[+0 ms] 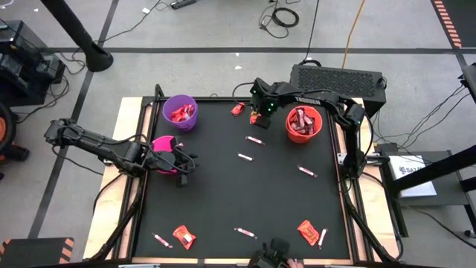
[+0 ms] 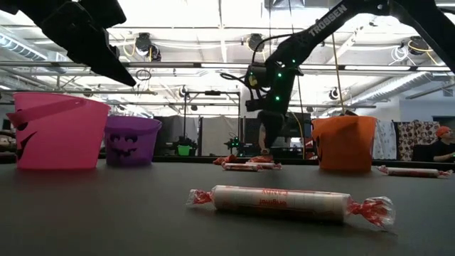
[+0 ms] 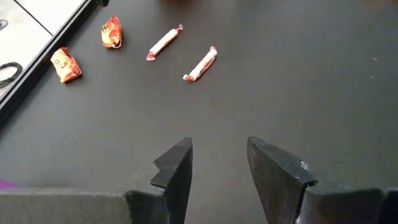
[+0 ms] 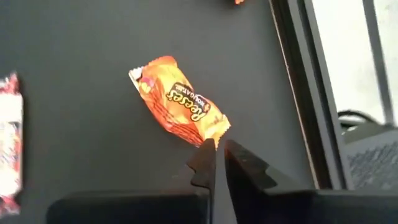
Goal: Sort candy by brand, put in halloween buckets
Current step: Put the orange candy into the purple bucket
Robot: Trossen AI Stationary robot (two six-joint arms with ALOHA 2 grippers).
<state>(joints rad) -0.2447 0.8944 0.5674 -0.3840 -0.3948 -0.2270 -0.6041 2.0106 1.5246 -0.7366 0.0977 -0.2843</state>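
Observation:
Three buckets stand on the black mat: purple [image 1: 180,112] at the far left with red candy inside, magenta [image 1: 165,147] by the left edge, orange [image 1: 303,123] at the far right holding dark bars. My left gripper [image 3: 219,162] is open, just right of the magenta bucket over bare mat. My right gripper [image 4: 217,155] is at the far edge left of the orange bucket, nearly shut just short of an orange packet [image 4: 180,106]. Pinkish-white sticks [image 1: 245,156] and red packets [image 1: 184,236] lie scattered on the mat. My right gripper holds nothing; the free ends of its fingers [image 4: 202,163] are just by one crimped corner of the orange packet. It comes from above, pointing down. The rest of the packet stretches away beyond the fingertips, on the mat.
A red packet [image 1: 238,109] lies at the far edge beside my right gripper. Sticks [image 1: 307,171] dot the middle; more sticks and packets [image 1: 307,232] lie along the near edge. A raised dark frame [image 1: 343,186] borders the mat. One stick [image 2: 284,200] lies close to the low camera.

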